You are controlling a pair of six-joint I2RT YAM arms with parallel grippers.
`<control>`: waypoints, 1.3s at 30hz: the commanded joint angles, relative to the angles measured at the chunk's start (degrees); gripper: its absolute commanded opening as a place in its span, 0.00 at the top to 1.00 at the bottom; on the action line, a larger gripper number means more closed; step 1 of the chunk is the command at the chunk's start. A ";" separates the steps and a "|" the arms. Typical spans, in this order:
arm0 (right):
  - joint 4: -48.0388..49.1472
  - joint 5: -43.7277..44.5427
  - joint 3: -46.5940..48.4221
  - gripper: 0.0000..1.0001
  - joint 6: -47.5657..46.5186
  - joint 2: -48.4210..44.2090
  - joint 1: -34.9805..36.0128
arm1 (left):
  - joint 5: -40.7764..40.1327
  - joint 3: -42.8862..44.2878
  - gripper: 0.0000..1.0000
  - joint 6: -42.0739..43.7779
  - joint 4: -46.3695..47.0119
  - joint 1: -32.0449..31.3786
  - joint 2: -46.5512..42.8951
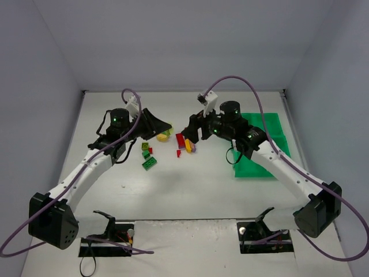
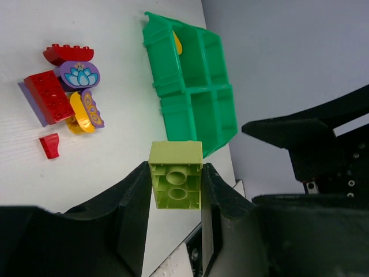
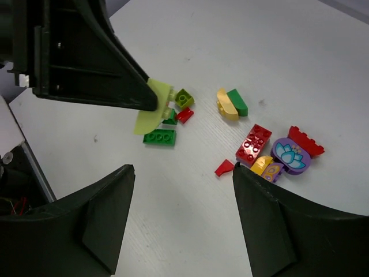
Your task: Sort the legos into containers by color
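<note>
Your left gripper is clamped on a lime-green brick, and the green tray lies beyond the loose bricks to its right, nearer your partly open right gripper.

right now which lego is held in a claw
The lime brick, pinched in the left claw. Nothing else is gripped: the right claw is open and empty.

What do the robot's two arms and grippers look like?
The left arm and right arm each have white links between black joint housings with small green lights. A purple cable loops along each arm. The left gripper and right gripper have broad, matte black, wedge-shaped fingers.
</note>
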 commanded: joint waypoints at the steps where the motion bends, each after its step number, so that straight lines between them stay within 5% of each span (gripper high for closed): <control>1: 5.24 -1.87 2.50 0.34 0.33 0.28 1.73 | -0.86 3.38 1.00 -4.65 8.74 -0.91 0.16; 20: 6.82 7.26 6.19 0.42 0.86 5.90 6.30 | -2.18 4.88 1.00 -4.74 10.59 -4.25 1.22; 37: 7.53 7.18 6.98 0.81 0.94 7.93 6.48 | -2.53 4.35 1.00 -4.12 10.94 -5.57 1.75; 39: 7.44 7.70 6.98 0.94 0.77 7.66 6.39 | -2.44 4.35 1.00 -4.03 10.76 -5.48 1.83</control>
